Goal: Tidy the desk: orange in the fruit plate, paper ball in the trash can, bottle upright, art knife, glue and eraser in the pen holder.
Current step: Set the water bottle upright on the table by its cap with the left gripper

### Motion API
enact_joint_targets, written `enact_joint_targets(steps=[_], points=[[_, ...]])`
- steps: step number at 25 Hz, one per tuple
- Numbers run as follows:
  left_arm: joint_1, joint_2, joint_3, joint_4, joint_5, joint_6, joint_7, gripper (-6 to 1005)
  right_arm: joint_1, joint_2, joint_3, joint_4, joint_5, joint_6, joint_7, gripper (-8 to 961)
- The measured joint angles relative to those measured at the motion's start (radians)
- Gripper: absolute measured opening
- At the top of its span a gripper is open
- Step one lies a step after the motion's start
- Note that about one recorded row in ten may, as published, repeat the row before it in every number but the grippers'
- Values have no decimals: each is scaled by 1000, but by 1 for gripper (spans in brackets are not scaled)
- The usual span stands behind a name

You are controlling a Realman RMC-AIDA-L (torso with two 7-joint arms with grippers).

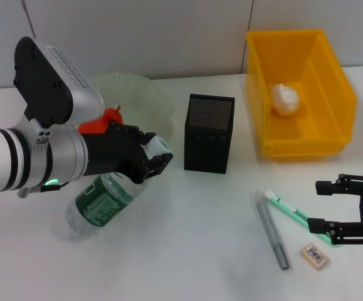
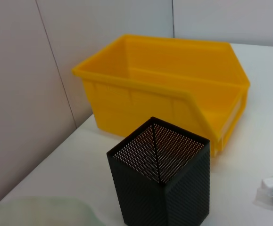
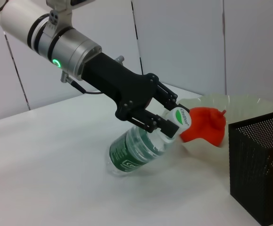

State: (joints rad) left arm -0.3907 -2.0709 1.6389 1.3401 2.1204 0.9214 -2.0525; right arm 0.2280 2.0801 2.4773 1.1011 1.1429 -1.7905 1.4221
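The left pincer point(image 1: 151, 157) is closed on the neck of the bottle point(image 1: 101, 204), just under its white cap; the bottle leans, its base on the bench point(image 1: 187, 251) and its cap end lifted toward 1 o'clock (the right wrist view shows the tilt best, with the fingers point(image 3: 150, 123) clamped either side of the neck). Behind it, at about 12 o'clock from the bottle, sits the fruit plate point(image 1: 137, 94), with the orange point(image 3: 203, 125) in it.

The pen holder point(image 1: 209, 133) stands upright near the middle of the bench, its inside not clearly readable. At 2 o'clock from it stands the trash can point(image 1: 297, 94), with the paper ball point(image 1: 286, 98) lying inside.

The right pincer point(image 1: 331, 210) hovers low at the bench's 4 o'clock edge, its 2 jaws spread wide and holding nothing. Beside it lie a green and white art knife point(image 1: 291, 211), a grey glue stick point(image 1: 270, 231) to the knife's 9 o'clock side, and the eraser point(image 1: 315, 255), which is at 6 o'clock from the knife, apart from both.
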Motion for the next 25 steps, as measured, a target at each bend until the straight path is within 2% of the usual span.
enact_joint_targets(steps=[25], points=[[0, 0, -26, 10, -60, -12, 13, 445, 6, 0, -4, -5, 0, 8, 1, 765]])
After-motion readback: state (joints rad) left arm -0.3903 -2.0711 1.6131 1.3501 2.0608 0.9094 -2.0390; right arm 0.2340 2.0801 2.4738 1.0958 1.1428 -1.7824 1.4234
